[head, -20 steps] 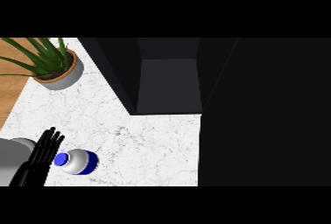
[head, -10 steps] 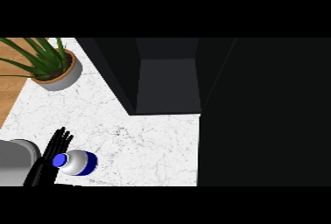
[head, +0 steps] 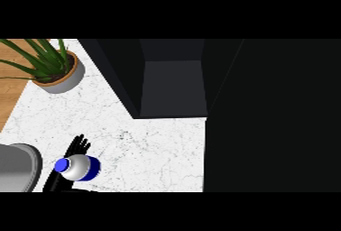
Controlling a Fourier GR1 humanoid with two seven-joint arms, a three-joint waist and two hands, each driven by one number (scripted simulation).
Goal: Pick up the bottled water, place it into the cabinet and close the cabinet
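Left hand (head: 72,155) beside bottled water (head: 78,167), fingers straight, nothing grasped
Bottle stands on counter (head: 153,149), well short of open cabinet (head: 173,85); judged best: curl round its body before lifting

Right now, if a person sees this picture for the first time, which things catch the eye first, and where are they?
The blue-capped water bottle stands out at the lower left of the white counter, with the black left hand right beside it, fingers straight. Behind them, the dark cabinet stands open at the top centre. A green plant in a pot sits at the upper left corner.
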